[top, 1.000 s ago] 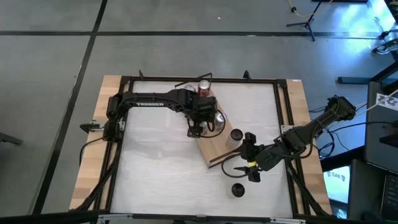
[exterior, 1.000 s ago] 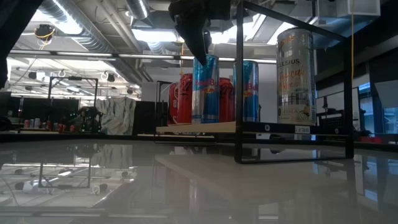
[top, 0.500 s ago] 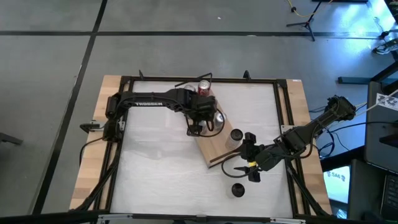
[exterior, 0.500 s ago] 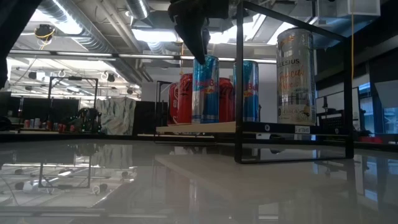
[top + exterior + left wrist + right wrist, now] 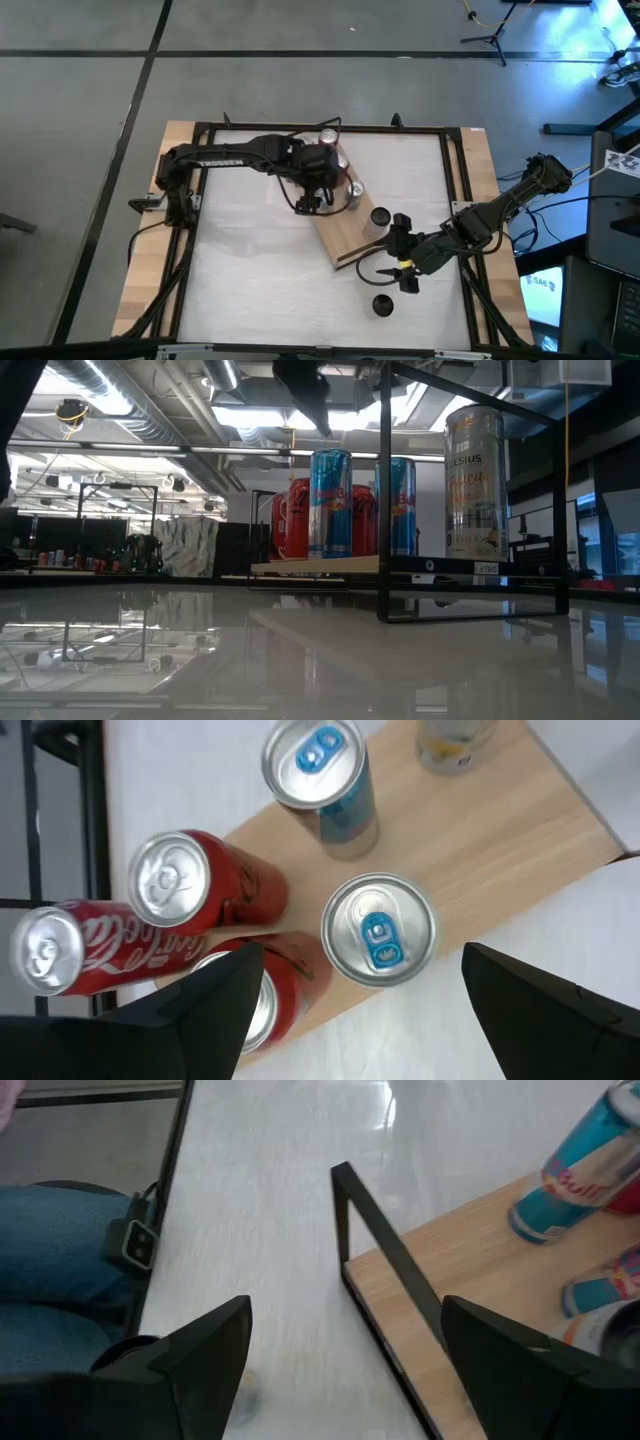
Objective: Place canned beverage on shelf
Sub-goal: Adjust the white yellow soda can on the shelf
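The light-wood shelf [image 5: 345, 240] with black wire rails lies slantwise on the white table. On it stand upright several cans: red ones [image 5: 175, 880], two blue ones [image 5: 378, 928] [image 5: 318, 765], and a tall pale one [image 5: 477, 485]. My left gripper [image 5: 312, 200] is open and empty. It hangs above the nearer blue can [image 5: 330, 505], with its fingers [image 5: 215, 1005] wide on either side and clear of the can. My right gripper [image 5: 385, 265] is open and empty, high over the table by the shelf's near end rail [image 5: 385, 1245].
A dark round can [image 5: 382, 305] stands on the table near the front right, close to my right gripper. A black frame [image 5: 455, 180] borders the tabletop. A leg in blue cloth [image 5: 60, 1280] shows beyond the table's edge.
My left gripper has gone up off the top of the nearer blue can. The can stays standing on the shelf.
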`<control>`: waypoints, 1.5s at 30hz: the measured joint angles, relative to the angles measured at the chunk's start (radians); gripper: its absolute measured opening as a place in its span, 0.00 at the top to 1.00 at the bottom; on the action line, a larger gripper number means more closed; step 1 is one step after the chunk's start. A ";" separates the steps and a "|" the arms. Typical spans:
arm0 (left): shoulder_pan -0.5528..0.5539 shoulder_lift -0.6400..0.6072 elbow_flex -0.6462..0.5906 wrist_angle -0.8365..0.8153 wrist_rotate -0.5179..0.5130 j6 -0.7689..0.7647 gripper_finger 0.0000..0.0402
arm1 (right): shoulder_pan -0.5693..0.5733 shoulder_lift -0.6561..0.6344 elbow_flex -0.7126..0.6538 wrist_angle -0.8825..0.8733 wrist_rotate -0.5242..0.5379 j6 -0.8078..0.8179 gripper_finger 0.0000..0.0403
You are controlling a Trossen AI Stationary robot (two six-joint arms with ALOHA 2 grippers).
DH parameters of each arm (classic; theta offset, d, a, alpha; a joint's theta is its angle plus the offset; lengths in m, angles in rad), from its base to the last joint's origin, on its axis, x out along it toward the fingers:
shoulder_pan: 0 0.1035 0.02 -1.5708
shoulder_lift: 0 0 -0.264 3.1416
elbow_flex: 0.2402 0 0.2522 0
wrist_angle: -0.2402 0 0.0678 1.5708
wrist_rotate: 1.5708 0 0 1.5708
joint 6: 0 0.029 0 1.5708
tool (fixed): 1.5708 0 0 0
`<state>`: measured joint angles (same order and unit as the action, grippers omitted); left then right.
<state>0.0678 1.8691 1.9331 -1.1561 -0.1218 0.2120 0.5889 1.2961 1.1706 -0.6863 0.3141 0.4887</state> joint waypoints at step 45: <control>-0.045 -0.097 0.001 0.045 0.009 -0.052 0.18 | -0.083 -0.005 0.000 -0.079 0.371 0.245 0.20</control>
<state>0.0227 1.7718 1.9339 -1.1114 -0.1131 0.1596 0.5058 1.2915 1.1706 -0.7653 0.6854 0.7337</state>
